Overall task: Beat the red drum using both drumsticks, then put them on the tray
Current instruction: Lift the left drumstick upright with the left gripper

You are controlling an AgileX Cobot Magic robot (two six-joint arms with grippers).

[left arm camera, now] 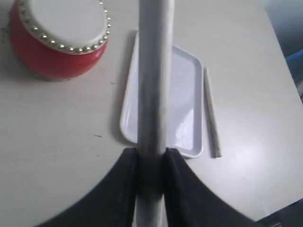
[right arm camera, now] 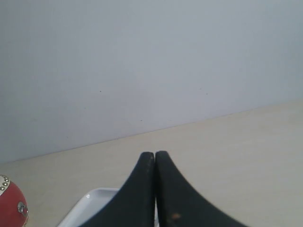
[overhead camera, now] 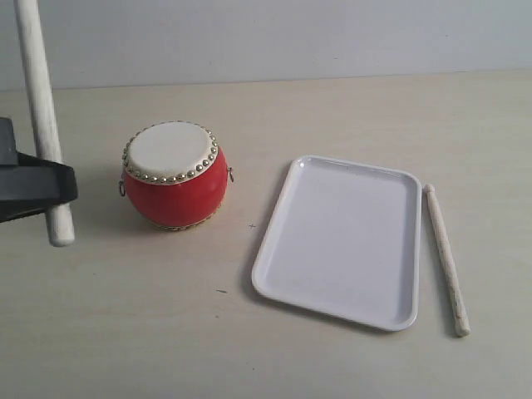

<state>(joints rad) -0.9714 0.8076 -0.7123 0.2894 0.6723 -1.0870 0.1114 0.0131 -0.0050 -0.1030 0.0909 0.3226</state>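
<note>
The red drum (overhead camera: 174,176) with its cream skin stands left of centre on the table. Left of it, my left gripper (overhead camera: 51,184) is shut on one drumstick (overhead camera: 39,100), held nearly upright above the table and apart from the drum. In the left wrist view that drumstick (left arm camera: 154,75) runs between the black fingers (left arm camera: 127,179), with the drum (left arm camera: 59,40) off to one side. The white tray (overhead camera: 345,237) lies empty to the drum's right. The other drumstick (overhead camera: 446,258) lies on the table along the tray's right edge. My right gripper (right arm camera: 155,155) is shut on nothing; it does not show in the exterior view.
A pale wall (overhead camera: 291,33) runs behind the beige table (overhead camera: 125,332). The right wrist view catches a corner of the tray (right arm camera: 87,208) and a sliver of the drum (right arm camera: 12,203).
</note>
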